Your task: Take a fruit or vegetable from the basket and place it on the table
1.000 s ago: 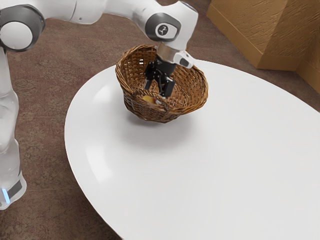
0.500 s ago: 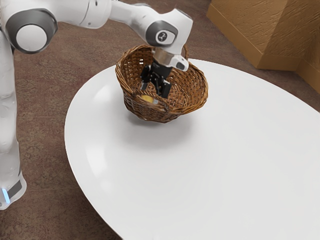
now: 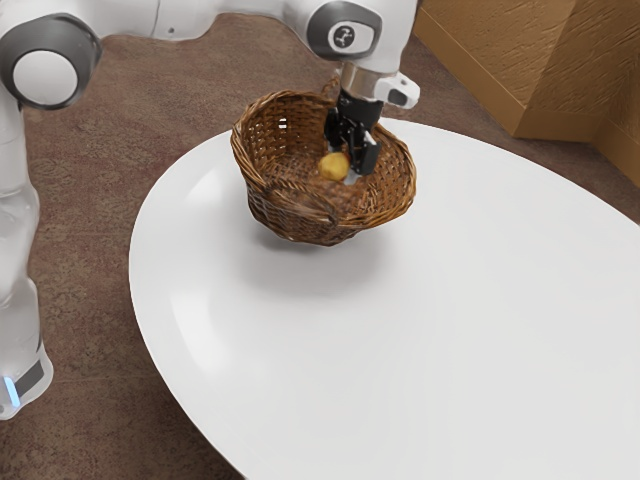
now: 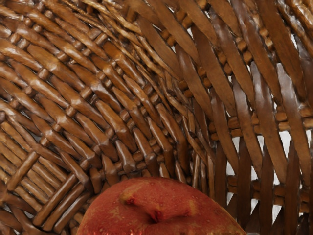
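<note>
Rounded fruit with red and golden speckled skin [image 3: 334, 166], perhaps an apple or a peach, is inside a deep brown woven wicker basket [image 3: 276, 207], toward its far side. The black two-finger tool [image 3: 343, 165] is clamped on it, one finger at either side. The basket stands at the far left of a white, glossy, rounded bench [image 3: 430, 330]. Seen from the hand, the fruit's knobby, dimpled end [image 4: 155, 214] is uppermost. It will probably handle as moderately light and firm, with skin that could slip a little and bruise under a hard squeeze. The best hold would be across the widest part, on opposite cheeks, avoiding the uneven dimple; steady, modest pressure should do. The next move calls for raising it past the rim before going near and right to the bench, as the rim could knock it loose. On the arm is a round emblem [image 3: 344, 38]; no label or writing can be read.
</note>
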`<move>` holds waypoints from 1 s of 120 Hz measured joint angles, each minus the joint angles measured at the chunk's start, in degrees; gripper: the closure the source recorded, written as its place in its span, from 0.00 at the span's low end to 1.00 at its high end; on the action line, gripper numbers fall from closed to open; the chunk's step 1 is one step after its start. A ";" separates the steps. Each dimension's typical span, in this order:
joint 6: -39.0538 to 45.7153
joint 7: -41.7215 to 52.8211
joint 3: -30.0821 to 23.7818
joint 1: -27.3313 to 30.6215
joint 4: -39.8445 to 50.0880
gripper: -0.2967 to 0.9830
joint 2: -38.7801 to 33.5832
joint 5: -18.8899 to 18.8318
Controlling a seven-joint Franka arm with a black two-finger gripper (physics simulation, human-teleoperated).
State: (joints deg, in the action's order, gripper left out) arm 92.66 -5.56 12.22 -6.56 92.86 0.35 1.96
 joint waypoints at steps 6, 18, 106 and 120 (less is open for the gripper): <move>-0.89 0.18 0.01 -0.22 -3.28 0.53 0.02 -0.27; -1.87 0.55 -5.02 4.41 -7.91 0.53 0.04 -0.49; 9.65 2.34 -26.85 4.04 -11.31 0.40 13.55 -4.16; 10.46 2.53 -27.18 3.96 -11.24 0.31 13.83 -6.23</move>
State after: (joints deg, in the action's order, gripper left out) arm 103.11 -3.02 -14.96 -2.60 81.62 14.18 -4.28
